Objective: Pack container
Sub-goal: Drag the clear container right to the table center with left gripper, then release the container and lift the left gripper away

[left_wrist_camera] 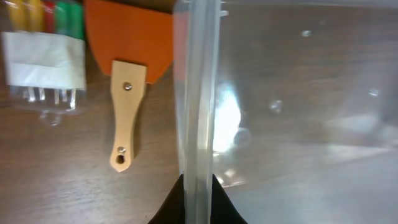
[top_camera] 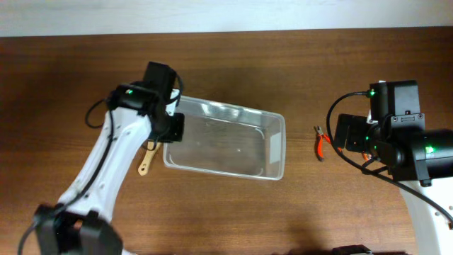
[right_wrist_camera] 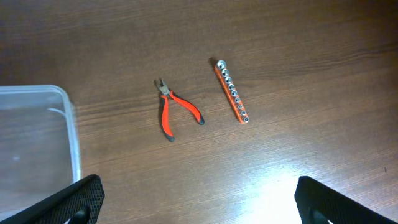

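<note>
The container point(top_camera: 212, 164) is a clear plastic tub, lying mid-table. It holds nothing that I can see. My left gripper point(top_camera: 172, 129) is shut on its left rim. In the left wrist view the two black fingers point(left_wrist_camera: 198, 202) pinch the rim point(left_wrist_camera: 198, 93) between them. My right gripper point(top_camera: 347, 134) hovers right of the tub. Its fingers point(right_wrist_camera: 199, 199) are wide open and empty above bare table. The tub's corner point(right_wrist_camera: 68, 124) shows at the left of the right wrist view.
Red-handled pliers point(top_camera: 320, 144) point(right_wrist_camera: 174, 112) lie right of the tub, with an orange socket rail point(right_wrist_camera: 232, 91) beside them. A scraper with an orange blade and wooden handle point(left_wrist_camera: 127, 112) point(top_camera: 147, 159) and a clear packet of coloured items point(left_wrist_camera: 43, 56) lie left of the tub.
</note>
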Controlling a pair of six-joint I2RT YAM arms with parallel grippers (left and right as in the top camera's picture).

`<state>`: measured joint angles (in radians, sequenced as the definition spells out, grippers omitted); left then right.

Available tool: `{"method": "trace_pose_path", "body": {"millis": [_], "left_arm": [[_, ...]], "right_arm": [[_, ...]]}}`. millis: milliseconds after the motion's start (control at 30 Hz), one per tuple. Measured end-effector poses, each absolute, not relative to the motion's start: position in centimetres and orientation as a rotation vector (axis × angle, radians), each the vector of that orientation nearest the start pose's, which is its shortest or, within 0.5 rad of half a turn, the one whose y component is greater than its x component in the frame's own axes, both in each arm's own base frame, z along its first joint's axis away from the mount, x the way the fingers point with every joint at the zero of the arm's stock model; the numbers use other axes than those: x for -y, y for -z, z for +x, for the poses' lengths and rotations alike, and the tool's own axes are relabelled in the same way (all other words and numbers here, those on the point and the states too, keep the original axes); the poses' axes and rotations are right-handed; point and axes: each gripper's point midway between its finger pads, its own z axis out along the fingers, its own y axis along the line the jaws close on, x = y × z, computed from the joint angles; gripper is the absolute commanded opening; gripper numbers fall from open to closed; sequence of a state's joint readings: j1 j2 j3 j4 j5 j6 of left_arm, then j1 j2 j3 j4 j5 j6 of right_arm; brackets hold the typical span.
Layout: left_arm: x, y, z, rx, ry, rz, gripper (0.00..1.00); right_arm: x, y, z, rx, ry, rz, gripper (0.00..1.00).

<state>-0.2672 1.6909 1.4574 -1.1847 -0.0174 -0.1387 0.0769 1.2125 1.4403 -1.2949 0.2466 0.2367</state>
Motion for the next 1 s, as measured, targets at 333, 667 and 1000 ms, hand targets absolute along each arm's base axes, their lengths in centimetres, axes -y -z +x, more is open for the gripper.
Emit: {"method": "trace_pose_path", "body": {"millis": [333,667,1000], "left_arm": [[8.7,-9.3,32.5,-3.126,-0.019,0.204,0.02],[8.1,-9.2,30.2,-3.228,-0.047,0.226,0.32],[8.1,-9.3,29.7,-3.245,-0.049,0.233,0.37]], "right_arm": [[2.1,-26.2,26.9,-2.596,0.218,0.289,0.99],[2.2,-26.0,26.5,-2.614,0.223,0.288,0.99],[2.2,-25.9,26.2,-2.626,0.227,0.286,0.99]]}}
